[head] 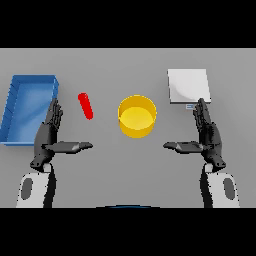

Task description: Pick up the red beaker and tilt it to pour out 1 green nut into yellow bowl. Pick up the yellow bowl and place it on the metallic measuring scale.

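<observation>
The grey worktop (100, 65) carries a yellow bowl (136, 116) at its middle, a red beaker (85, 106) standing just left of it, a blue tray (27, 107) farther left, and a metallic scale (188, 86) up to its right.

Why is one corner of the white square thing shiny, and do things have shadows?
Head view: the scale looks brighter at its lower right, a soft glare on metal; the bowl is darker along its outer wall; shadows on the table are too faint to make out.

Yellow bowl (136, 116) between open hands
</observation>
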`<move>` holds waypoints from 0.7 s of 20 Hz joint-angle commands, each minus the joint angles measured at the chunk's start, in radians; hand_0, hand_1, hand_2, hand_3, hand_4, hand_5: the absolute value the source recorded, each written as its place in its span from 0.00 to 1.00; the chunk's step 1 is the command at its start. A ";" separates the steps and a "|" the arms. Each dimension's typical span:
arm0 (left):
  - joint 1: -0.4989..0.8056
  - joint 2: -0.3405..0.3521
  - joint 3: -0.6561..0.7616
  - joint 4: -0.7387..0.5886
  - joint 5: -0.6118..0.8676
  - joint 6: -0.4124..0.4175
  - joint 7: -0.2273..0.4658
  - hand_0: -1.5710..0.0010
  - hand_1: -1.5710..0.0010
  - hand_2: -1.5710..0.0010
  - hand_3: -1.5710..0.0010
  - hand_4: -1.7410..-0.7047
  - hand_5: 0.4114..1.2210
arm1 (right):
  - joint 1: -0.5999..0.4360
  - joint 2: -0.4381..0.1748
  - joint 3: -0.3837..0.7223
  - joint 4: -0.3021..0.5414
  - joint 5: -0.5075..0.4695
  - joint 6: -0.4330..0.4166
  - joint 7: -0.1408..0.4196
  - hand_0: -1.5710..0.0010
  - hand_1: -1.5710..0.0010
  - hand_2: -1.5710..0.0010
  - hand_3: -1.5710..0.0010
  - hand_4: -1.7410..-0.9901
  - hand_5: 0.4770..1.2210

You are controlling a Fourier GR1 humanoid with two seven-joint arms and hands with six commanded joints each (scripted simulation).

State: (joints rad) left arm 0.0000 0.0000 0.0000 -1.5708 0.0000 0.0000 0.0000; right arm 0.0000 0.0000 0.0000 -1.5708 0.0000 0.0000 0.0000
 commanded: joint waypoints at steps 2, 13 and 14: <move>0.005 0.001 0.000 -0.004 0.002 -0.001 -0.002 1.00 1.00 1.00 1.00 0.57 0.23 | -0.003 0.001 0.000 0.002 0.000 -0.003 0.001 1.00 1.00 1.00 1.00 0.76 0.16; 0.121 0.072 -0.092 -0.156 -0.104 -0.031 0.035 1.00 1.00 1.00 1.00 0.56 0.24 | 0.080 -0.060 0.119 -0.081 0.292 -0.100 -0.074 1.00 1.00 1.00 1.00 0.76 0.16; 0.111 0.075 -0.095 -0.149 -0.110 -0.033 0.049 1.00 1.00 1.00 1.00 0.56 0.24 | 0.091 -0.056 0.122 -0.091 0.289 -0.098 -0.080 1.00 1.00 1.00 1.00 0.74 0.16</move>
State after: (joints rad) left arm 0.1104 0.0754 -0.0950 -1.7194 -0.1101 -0.0325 0.0509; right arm 0.0910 -0.0561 0.1221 -1.6617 0.2892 -0.0982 -0.0819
